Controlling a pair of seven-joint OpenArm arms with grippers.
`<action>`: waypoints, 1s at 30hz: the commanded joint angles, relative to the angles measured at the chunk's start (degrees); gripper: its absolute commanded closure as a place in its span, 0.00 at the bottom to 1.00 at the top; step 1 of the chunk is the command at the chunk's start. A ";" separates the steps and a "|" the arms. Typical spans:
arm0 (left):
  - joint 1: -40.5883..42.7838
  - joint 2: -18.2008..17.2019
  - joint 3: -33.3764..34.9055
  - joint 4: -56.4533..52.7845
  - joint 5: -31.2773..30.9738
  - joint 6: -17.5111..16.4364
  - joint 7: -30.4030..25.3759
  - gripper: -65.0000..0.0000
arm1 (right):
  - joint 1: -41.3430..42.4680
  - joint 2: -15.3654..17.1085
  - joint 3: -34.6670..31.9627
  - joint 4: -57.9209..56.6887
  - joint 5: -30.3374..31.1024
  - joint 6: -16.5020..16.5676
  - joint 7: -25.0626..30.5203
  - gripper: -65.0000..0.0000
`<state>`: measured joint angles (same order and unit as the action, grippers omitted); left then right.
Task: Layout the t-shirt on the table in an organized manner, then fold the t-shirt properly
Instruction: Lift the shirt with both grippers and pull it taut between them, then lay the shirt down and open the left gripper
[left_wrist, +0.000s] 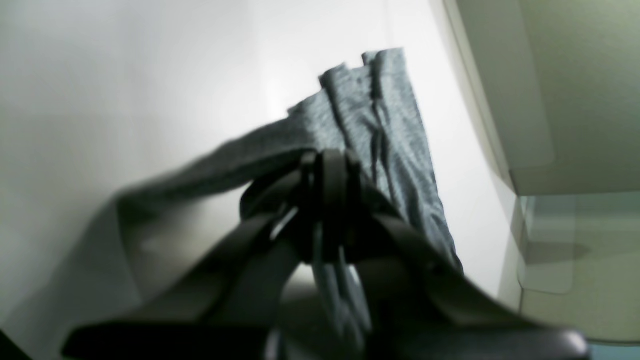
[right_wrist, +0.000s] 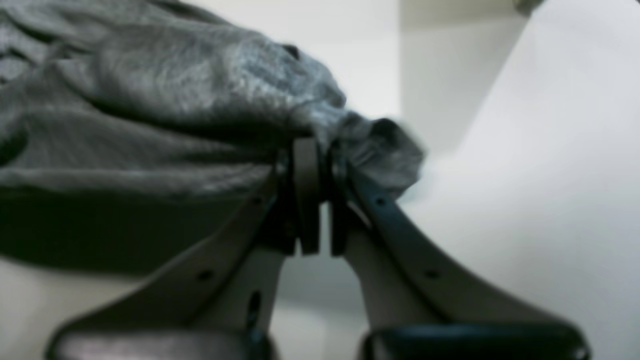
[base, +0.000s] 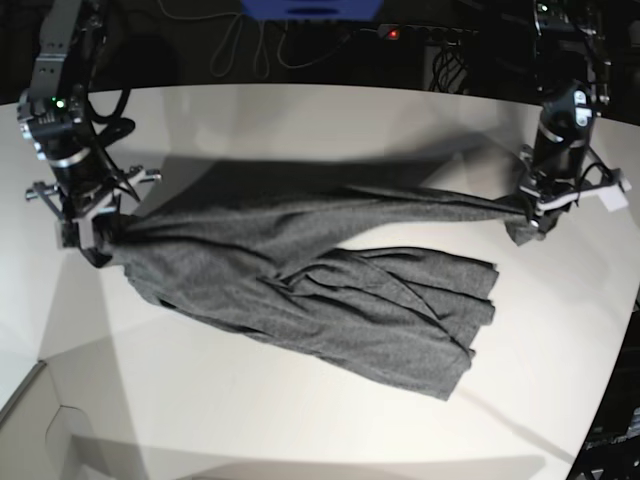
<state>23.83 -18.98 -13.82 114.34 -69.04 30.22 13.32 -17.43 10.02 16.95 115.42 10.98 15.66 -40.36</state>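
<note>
Dark behind the far edge, with black cables (base: 240, 45) looping down, a blue box (base: 310, 8) at top centre and a small red light (base: 393, 33) beside it. Pale floor (base: 40, 440) off the near left corner. Soft overhead light, broad grey shadows.

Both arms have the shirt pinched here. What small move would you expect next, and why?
Probably raise both arms together and draw them slightly apart. The left gripper and right gripper each have their jaws shut on an end of the t-shirt, which is taut along the top, while its lower part lies bunched in folds on the table. Lifting should let those folds hang out.
</note>
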 joint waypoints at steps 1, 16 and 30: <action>-0.23 -1.02 -0.81 1.04 -2.83 0.33 -0.44 0.99 | -0.99 0.22 1.99 0.94 -0.04 0.56 2.16 1.00; -0.58 -3.48 -7.93 -0.45 -2.92 0.33 -0.09 0.99 | -10.83 -5.49 4.02 -2.40 -0.30 8.30 5.06 1.00; -3.57 -3.65 -3.71 -8.45 -3.01 0.33 0.00 0.99 | -11.01 -5.41 2.08 -6.98 -0.48 8.38 4.80 1.00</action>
<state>20.60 -21.78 -17.08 104.99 -69.93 30.22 13.69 -28.40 4.10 18.72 107.57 9.87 24.21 -36.75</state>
